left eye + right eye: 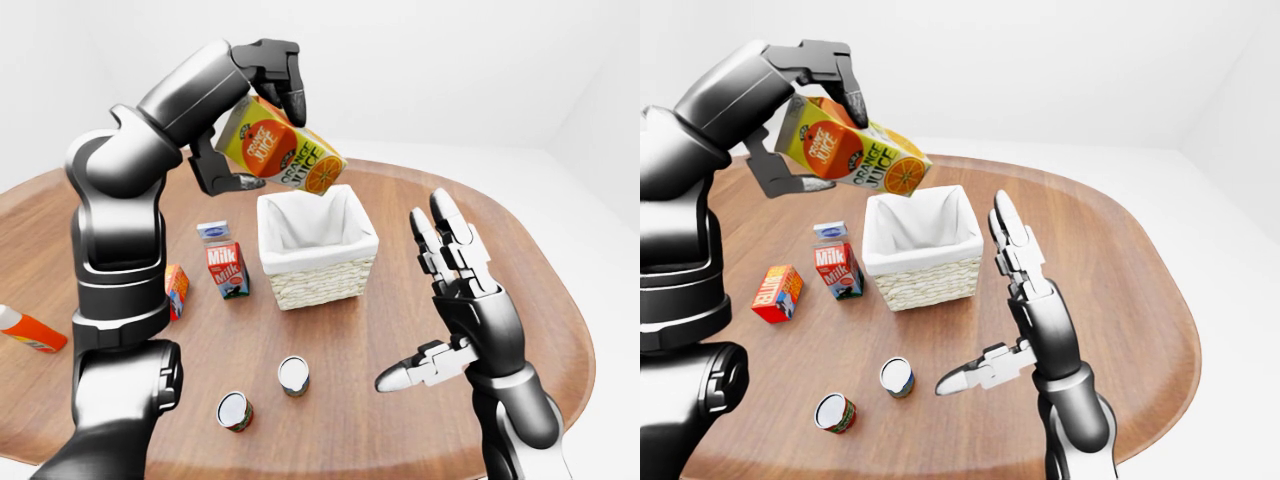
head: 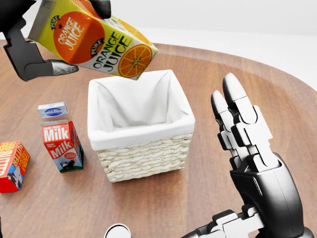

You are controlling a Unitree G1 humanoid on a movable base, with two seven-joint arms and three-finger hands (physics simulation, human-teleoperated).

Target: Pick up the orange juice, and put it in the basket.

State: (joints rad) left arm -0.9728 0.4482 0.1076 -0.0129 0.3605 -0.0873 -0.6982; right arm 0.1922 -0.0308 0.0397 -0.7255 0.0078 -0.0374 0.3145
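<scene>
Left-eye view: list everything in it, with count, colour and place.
Juice carton: one, orange and yellow, tilted in the air above the basket's upper left edge.
Basket: one, pale wicker with white lining, table centre.
Milk carton: one, red and white, left of basket.
Small blue-topped carton: one, just above the milk.
Orange box: one, further left.
Cans: two, lower centre.
Bottle: one, white and orange, far left.
Table: one, brown wood.
Left hand: black, gripping the juice carton.
Right hand: black and white, open, right of basket.
</scene>
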